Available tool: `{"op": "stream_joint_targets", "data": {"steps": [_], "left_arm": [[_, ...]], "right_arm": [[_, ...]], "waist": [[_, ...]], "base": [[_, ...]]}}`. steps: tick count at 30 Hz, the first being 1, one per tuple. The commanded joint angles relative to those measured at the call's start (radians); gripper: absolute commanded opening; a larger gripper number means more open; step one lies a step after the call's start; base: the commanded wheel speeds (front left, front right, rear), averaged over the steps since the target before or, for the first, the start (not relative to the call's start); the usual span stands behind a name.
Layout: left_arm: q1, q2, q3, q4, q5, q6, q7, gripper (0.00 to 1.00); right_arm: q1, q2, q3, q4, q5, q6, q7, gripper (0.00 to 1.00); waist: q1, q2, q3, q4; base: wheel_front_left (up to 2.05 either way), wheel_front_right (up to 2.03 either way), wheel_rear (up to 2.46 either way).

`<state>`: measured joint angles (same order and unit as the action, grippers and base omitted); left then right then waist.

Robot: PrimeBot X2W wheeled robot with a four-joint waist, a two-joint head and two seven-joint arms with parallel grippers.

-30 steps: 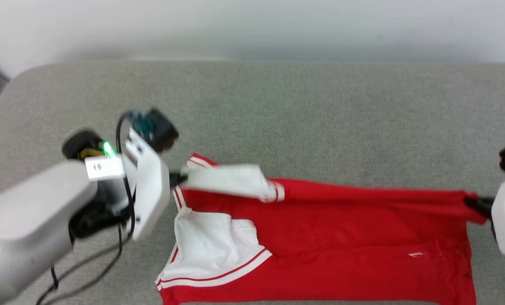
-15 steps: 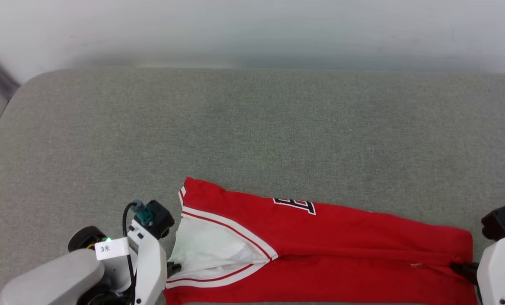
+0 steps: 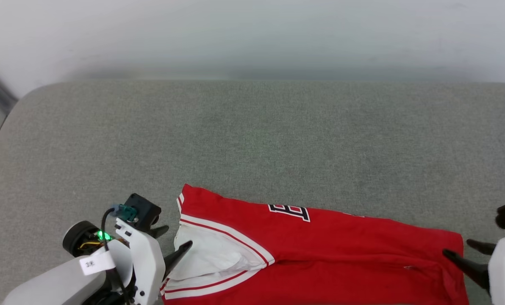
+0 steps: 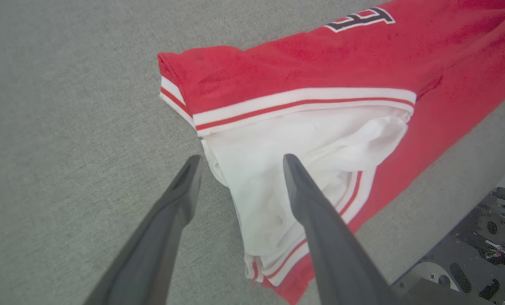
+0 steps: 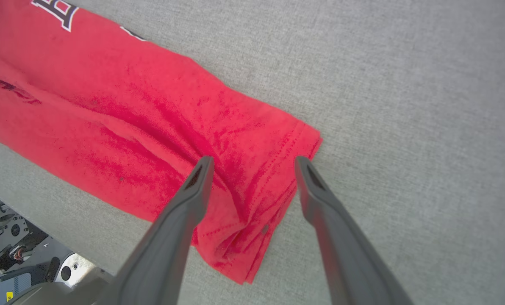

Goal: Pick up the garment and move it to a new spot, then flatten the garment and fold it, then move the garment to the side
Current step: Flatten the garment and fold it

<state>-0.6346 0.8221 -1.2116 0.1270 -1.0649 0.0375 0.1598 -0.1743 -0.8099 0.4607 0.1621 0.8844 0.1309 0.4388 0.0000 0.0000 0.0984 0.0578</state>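
Fingers of the left gripper (image 4: 240, 157) and right gripper (image 5: 254, 159) stand apart, empty, at the ends of the red soft-fabric jersey (image 3: 341, 245); its black white-outlined lettering (image 3: 289, 212) is partly hidden, unreadable.

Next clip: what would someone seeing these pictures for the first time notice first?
The red shirt stands out, lying as a long band along the near edge of the grey cushion, with a white sleeve at its left end. An open claw sits at each end: the left claw at the edge of the white sleeve, the right claw over the red hem corner.
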Motion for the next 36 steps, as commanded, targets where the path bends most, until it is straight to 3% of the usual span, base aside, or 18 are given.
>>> {"op": "stream_joint_targets", "data": {"steps": [1,5,10,15,18,22,27,36], "left_arm": [[0.02,0.009,0.011,-0.013,0.021,0.023,-0.034,1.0],[0.044,0.016,0.055,-0.055,0.087,0.149,-0.178,1.0],[0.093,-0.01,0.119,-0.064,0.136,0.293,-0.361,1.0],[0.15,-0.065,0.207,-0.056,0.189,0.4,-0.422,1.0],[0.188,-0.114,0.303,-0.077,0.278,0.444,-0.426,1.0],[0.269,-0.186,0.436,-0.092,0.4,0.455,-0.427,1.0],[0.35,-0.274,0.58,-0.1,0.532,0.427,-0.427,1.0],[0.44,-0.398,0.739,-0.089,0.705,0.364,-0.426,1.0]], "right_arm": [[0.024,-0.009,-0.018,-0.017,0.021,0.0,-0.004,1.0],[0.058,-0.041,-0.114,-0.062,0.068,0.0,-0.018,1.0],[0.098,-0.024,-0.236,-0.039,0.133,0.0,-0.013,1.0],[0.13,0.017,-0.301,0.019,0.187,0.0,0.027,1.0],[0.137,0.052,-0.319,0.058,0.201,0.0,0.045,1.0],[0.136,0.097,-0.319,0.098,0.209,0.0,0.063,1.0],[0.12,0.146,-0.304,0.148,0.214,0.0,0.089,1.0],[0.098,0.252,-0.216,0.168,0.262,0.001,0.153,1.0]], "waist": [[0.0,0.0,-0.014,-0.002],[0.0,0.0,-0.026,-0.003],[0.0,0.0,-0.016,0.0],[0.0,0.0,0.006,0.011],[0.0,0.0,0.022,0.023],[0.0,0.0,0.041,0.041],[0.0,0.0,0.061,0.059],[0.0,0.0,0.085,0.08]], "base": [[0.0,0.0,0.0],[0.0,0.0,0.0],[0.0,0.0,0.0],[0.0,0.0,0.0],[0.0,0.0,0.0],[0.0,0.0,0.0],[0.0,0.0,0.0],[0.0,0.0,0.0]]}}
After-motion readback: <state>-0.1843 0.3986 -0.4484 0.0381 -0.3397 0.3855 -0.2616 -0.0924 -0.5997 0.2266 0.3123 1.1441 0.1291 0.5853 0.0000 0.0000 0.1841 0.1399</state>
